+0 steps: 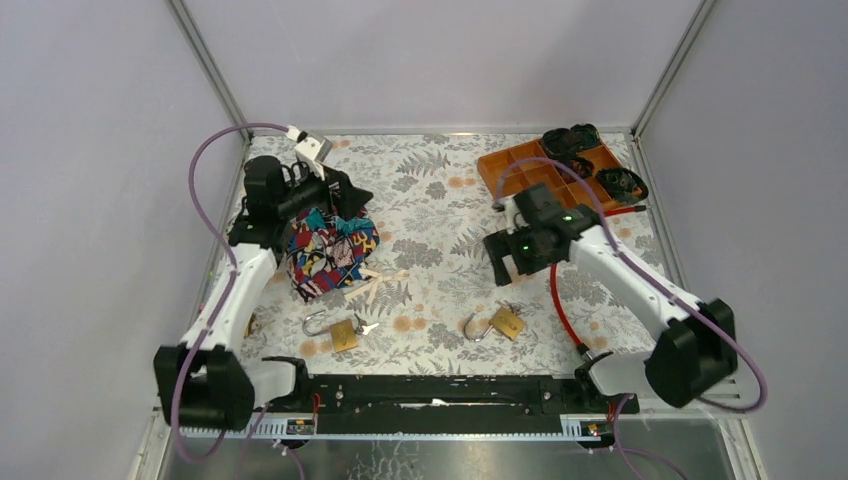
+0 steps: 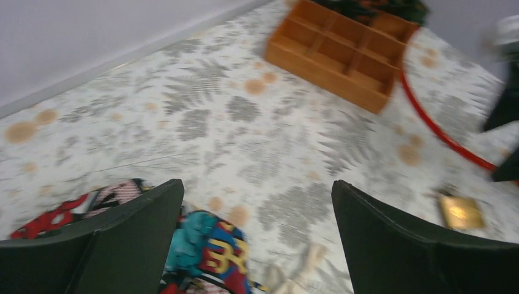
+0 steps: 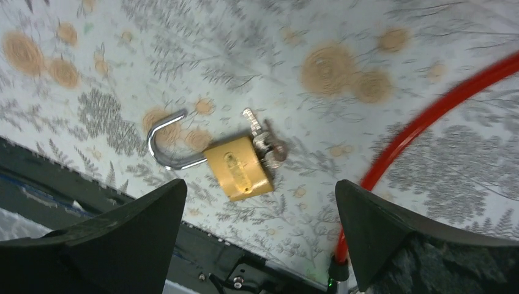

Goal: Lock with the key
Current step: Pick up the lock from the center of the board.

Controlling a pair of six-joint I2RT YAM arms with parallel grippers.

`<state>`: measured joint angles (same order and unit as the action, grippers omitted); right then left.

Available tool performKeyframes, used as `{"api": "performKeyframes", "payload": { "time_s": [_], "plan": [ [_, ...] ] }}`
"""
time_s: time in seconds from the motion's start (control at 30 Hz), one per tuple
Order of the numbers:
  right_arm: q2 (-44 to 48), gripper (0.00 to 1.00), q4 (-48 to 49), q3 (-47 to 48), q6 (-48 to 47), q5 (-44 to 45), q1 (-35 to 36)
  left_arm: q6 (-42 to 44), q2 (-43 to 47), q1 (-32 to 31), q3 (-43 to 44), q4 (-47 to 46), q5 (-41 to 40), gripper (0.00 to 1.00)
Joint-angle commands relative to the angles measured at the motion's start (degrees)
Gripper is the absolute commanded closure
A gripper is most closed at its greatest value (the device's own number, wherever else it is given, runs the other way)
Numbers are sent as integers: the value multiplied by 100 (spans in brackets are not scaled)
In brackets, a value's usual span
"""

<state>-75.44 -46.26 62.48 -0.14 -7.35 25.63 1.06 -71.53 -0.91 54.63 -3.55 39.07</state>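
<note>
- Top external view: the desk [image 1: 430, 200] has a leaf-print cover. Both arms reach out over it from the near edge.
- Right claw [image 1: 508, 268]: hangs over the right-centre of the desk with its fingers wide apart and nothing between them.
- Right padlock [image 1: 507, 322]: lies flat on the desk just near of the right claw, apart from it. It has a brass body.
- Right wrist view: the shackle [image 3: 166, 139] of that padlock is swung open, with one leg in the body and the other free.
- Key [image 3: 264, 139]: silvery, and touches the end of the body away from the shackle. I cannot tell whether it sits in the keyhole.
- In the same view the padlock shows in the gap between the two dark fingers [image 3: 116, 239], and neither finger touches it.
- Left claw [image 1: 352, 198]: sits at the far left, raised over a patterned cloth [image 1: 330, 250], with its fingers spread and holding nothing.
- Left wrist view confirms the wide gap, with the cloth under the left finger. The picture is motion-blurred.
- Left padlock [image 1: 343, 334]: lies near-left on the desk, just near of the cloth, with its shackle open. It is well apart from the right padlock.
- Orange tray [image 1: 545, 170]: stands at the far right and is divided into compartments. Dark items fill its farthest cells, too small to identify.
- Red cable [image 1: 558, 300]: runs across the desk to the right of the right padlock, down toward the base of the right arm.
</note>
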Motion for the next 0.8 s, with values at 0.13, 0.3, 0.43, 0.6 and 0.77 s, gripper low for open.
{"api": "performKeyframes", "payload": {
  "time_s": [0.13,0.3,0.43,0.6,0.77],
  "plan": [
    [-735,1,-516,-93,1454,575,1260,1181,1549,-560,-117,1880,1281,1],
    [-1249,1,-245,-685,2042,686,1607,1535,2113,-1137,-681,1887,1483,2],
    [-1201,0,-72,-926,2209,949,1705,1913,2537,-1572,-1113,1881,1449,2],
    [-1410,1,418,-1279,2105,1046,1701,1976,2632,-1822,-1271,1891,1570,2],
    [-1684,3,851,-1203,1879,779,1703,2054,2566,-1852,-1207,1904,1489,2]
  ]
}}
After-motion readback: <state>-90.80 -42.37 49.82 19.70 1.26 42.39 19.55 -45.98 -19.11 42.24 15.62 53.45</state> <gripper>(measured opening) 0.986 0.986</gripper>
